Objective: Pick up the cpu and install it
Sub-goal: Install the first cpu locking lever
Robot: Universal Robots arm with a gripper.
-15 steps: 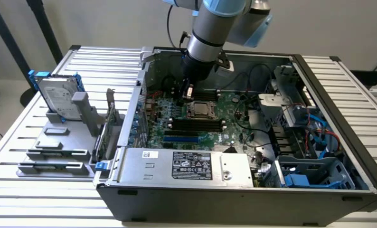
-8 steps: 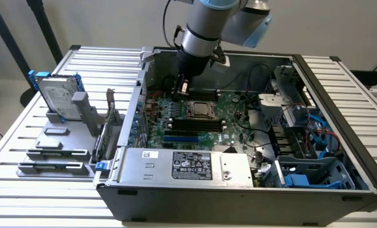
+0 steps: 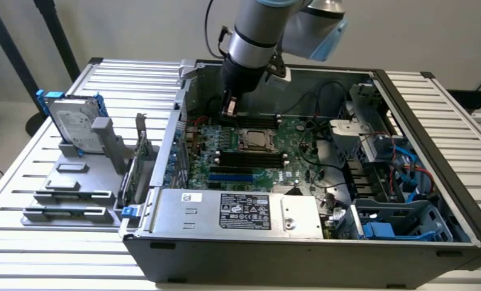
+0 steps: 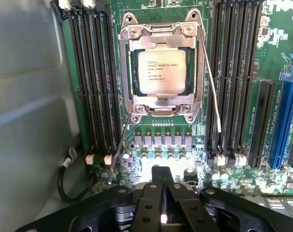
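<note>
As the arm hangs over the open computer case (image 3: 305, 251), the gripper (image 3: 230, 111) stands low over the green motherboard (image 3: 261, 173), just to the left of the processor socket. In the wrist view the gripper (image 4: 162, 187) shows two black, matte fingers (image 4: 149, 203) with round bolt holes, drawn together edge to edge; nothing can be made out between them. The cpu (image 3: 254, 139) lies flat in the socket, apart from the gripper. Its top is a dull, pale silver square with rounded corners and fine printed lettering (image 4: 162, 71). A bright steel bracket (image 4: 132, 58) with screw heads at its corners surrounds the cpu, and thin wire levers (image 4: 212, 82) run along its sides. Long black memory slots (image 4: 95, 72) flank the socket in parallel rows, and a blue plastic slot (image 4: 284, 121) lies beyond one bank. At the near side of the case sits a grey sheet-metal power supply (image 3: 232, 212) with a printed label. On the slatted metal table (image 3: 14, 182), at the exterior view's left, a silver hard drive (image 3: 72, 124) in a blue frame stands upright beside grey rectangular holder blocks (image 3: 71, 182).
</note>
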